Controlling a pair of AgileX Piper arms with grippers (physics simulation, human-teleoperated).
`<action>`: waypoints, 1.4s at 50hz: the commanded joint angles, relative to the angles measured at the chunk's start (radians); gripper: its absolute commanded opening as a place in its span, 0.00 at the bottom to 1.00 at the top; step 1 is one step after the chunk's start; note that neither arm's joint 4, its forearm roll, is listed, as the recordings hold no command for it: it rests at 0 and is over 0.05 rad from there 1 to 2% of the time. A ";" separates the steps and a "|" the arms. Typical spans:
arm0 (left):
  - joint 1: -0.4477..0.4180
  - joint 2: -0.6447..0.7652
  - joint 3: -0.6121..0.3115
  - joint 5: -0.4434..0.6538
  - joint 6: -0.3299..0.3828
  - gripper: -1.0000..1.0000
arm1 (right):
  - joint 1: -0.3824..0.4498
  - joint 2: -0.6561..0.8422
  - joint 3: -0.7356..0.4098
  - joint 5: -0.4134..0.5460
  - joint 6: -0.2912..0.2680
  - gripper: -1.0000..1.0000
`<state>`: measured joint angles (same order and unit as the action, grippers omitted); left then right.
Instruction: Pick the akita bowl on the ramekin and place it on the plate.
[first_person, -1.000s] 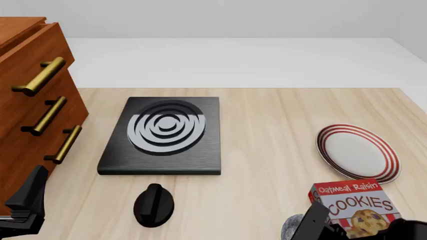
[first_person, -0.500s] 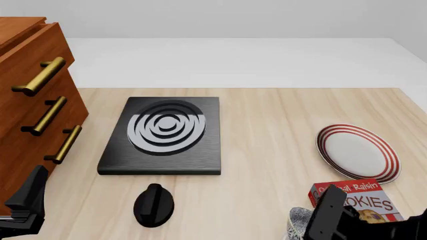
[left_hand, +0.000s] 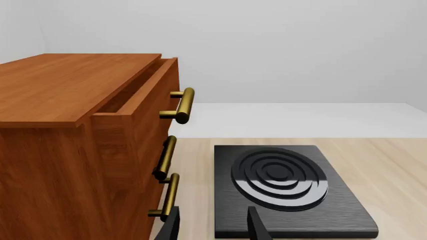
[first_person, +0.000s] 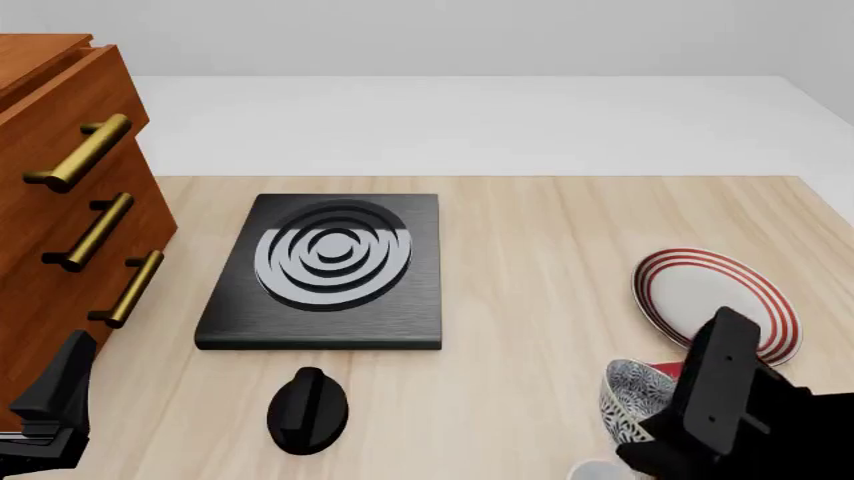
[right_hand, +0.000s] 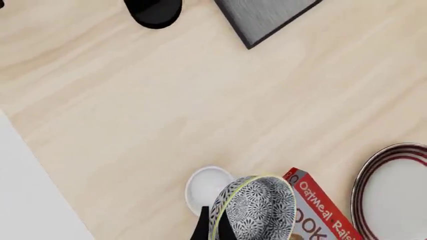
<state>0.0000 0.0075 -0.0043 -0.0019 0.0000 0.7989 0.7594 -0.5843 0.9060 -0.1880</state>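
Observation:
My right gripper (first_person: 657, 425) is shut on the rim of the akita bowl (first_person: 635, 396), which hangs tilted above the table's near right corner. In the right wrist view the dark-and-white patterned akita bowl (right_hand: 257, 207) shows on its side, with the right gripper (right_hand: 213, 227) pinching its edge. The white ramekin (right_hand: 209, 184) stands on the table beside and below it, with nothing in it; only its rim (first_person: 595, 470) shows in the front view. Farther right lies the red-ringed plate (first_person: 717, 303), bare. My left gripper (left_hand: 212, 227) is open at the near left, holding nothing.
A cookie box (right_hand: 317, 212) lies between the ramekin and the plate (right_hand: 397, 185), mostly hidden by my right arm in the front view. A black stove plate (first_person: 327, 270) sits mid-table with a black knob (first_person: 307, 408) before it. A wooden drawer cabinet (first_person: 67, 200) stands at the left.
My right gripper has risen and moved away from me toward the plate, lifting the bowl off the ramekin. The arm now covers the cookie box. The left arm has stayed still.

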 joint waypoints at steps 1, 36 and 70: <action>0.000 0.000 0.000 0.000 0.000 1.00 | -0.042 -0.034 -0.067 0.066 -0.059 0.00; 0.000 0.000 0.000 0.000 0.000 1.00 | -0.318 0.014 -0.170 0.084 -0.267 0.00; 0.000 0.000 0.000 0.000 0.000 1.00 | -0.572 0.233 -0.208 -0.108 -0.335 0.00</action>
<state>0.0000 0.0075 -0.0043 -0.0019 0.0000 0.2869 0.9226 -0.7764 0.8626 -0.5214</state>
